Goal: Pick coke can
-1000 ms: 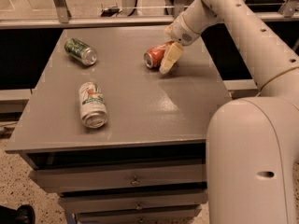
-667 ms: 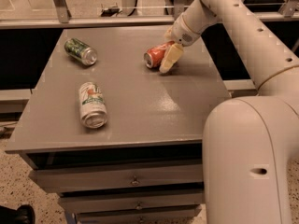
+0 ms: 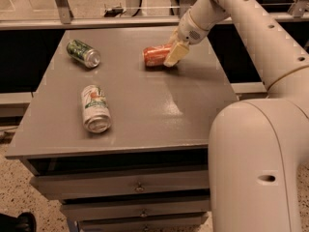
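Observation:
The coke can (image 3: 154,56), red-orange with white lettering, lies on its side at the back right of the grey table (image 3: 145,105). My gripper (image 3: 171,55) comes down from the upper right and is closing on the can's right end. The near cream finger (image 3: 175,54) lies across the front of the can. The far finger is hidden behind the can. The can still rests on the tabletop.
A dark green can (image 3: 83,52) lies on its side at the back left. A white can with green and orange markings (image 3: 95,108) lies at the front left. My arm's large body (image 3: 256,163) fills the right foreground. Drawers sit below the tabletop.
The coke can has turned from a slanted lie to nearly level, left to right. My gripper has closed in on the can's right end.

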Available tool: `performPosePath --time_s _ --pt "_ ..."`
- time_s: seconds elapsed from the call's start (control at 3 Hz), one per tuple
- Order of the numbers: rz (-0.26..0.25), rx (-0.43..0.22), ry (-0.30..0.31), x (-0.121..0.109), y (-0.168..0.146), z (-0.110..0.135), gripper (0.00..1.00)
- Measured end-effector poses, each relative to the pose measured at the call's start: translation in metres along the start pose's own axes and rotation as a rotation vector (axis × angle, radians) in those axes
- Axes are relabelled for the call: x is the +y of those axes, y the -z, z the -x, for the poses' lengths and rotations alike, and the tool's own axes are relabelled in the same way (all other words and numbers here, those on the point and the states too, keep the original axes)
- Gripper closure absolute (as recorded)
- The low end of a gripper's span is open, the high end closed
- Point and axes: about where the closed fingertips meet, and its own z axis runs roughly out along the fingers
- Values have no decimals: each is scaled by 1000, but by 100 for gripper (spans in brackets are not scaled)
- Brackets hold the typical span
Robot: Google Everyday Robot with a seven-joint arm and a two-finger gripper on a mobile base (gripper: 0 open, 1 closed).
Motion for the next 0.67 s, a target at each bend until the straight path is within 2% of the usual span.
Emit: performPosePath --time_s 0.33,0.67 --pt "-44 -45 -10 8 43 8 93" --pt "-51 -48 -5 9 48 11 100"
